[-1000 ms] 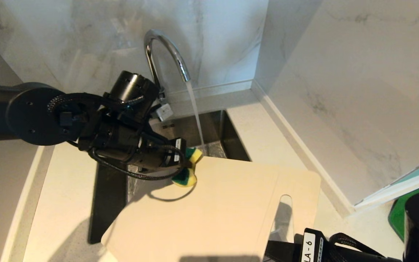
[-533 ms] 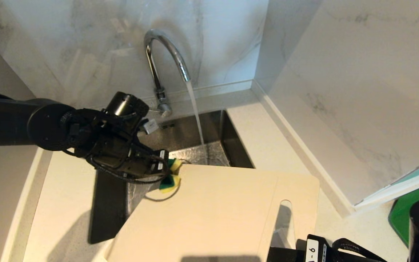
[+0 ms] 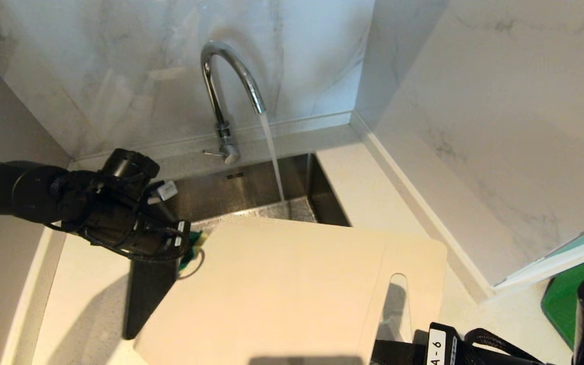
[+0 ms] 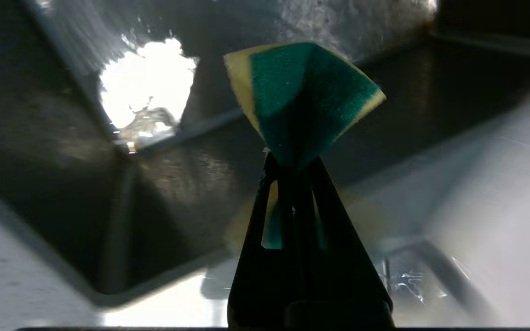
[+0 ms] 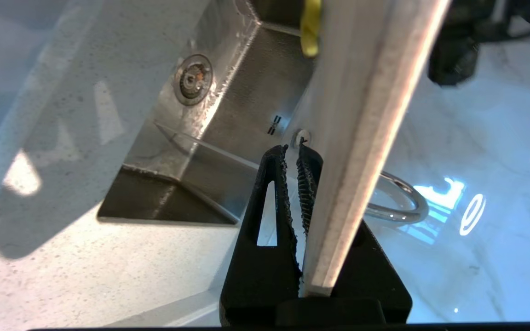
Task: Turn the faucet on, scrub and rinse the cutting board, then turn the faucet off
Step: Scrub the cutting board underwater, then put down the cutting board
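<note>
Reading from the left of the head view, the left pincer (image 3: pixel 186 243) comes first, hanging over the near-left part of the sink (image 3: pixel 251 182) with its jaws clamped tight on a folded green-and-yellow sponge (image 3: pixel 190 249). The left wrist view confirms the grip: the sponge (image 4: pixel 299 96) fans out beyond the closed jaw tips, with wet steel behind it. The sponge sits just off the board's far-left corner, so the cutting board (image 3: pixel 292 289) lies to the right of this pincer and a little nearer the robot.

Next comes the faucet (image 3: pixel 223 91) at the back of the sink, its stream (image 3: pixel 274 157) running down and landing just beyond the board's far edge. The board is held tilted over the sink and counter (image 3: pixel 89 299), its long axis running left to right, handle slot (image 3: pixel 396 304) at the right end.

Farthest right and low in the head view is the right arm (image 3: pixel 454 347). In the right wrist view the right pincer (image 5: pixel 292 156) is nearly closed around the board's edge (image 5: pixel 361 138), gripping that handle end.

For another scrub the left pincer would probably have to sweep rightward onto the board face; it is the nearer free arm, and also the nearer one to the lever (image 3: pixel 216 151).
</note>
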Tool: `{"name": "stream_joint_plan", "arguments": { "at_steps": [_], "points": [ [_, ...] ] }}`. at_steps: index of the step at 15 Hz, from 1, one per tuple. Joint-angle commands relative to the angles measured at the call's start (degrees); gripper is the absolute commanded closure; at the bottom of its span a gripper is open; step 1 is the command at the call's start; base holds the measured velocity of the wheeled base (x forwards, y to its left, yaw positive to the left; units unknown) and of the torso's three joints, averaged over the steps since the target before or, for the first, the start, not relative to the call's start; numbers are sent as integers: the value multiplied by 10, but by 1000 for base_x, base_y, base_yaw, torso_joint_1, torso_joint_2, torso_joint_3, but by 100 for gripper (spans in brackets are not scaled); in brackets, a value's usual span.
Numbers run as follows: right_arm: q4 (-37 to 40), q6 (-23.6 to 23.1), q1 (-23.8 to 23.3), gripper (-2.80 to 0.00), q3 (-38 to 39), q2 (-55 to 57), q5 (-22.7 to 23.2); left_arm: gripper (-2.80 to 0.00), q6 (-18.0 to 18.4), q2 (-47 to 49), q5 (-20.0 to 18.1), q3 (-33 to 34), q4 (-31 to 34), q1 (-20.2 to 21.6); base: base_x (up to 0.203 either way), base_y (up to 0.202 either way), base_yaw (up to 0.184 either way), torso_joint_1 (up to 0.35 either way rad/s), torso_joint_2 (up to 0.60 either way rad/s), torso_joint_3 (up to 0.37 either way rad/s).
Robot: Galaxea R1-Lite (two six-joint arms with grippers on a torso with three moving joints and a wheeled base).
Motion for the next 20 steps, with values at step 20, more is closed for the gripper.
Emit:
{"name": "stream_joint_plan", "arguments": {
  "at_steps": [20],
  "points": [
    [1,23,-4,0,2,9,-15,0,28,-205,-55,18,37,157,0,0,0,0,0,0]
  ]
}}
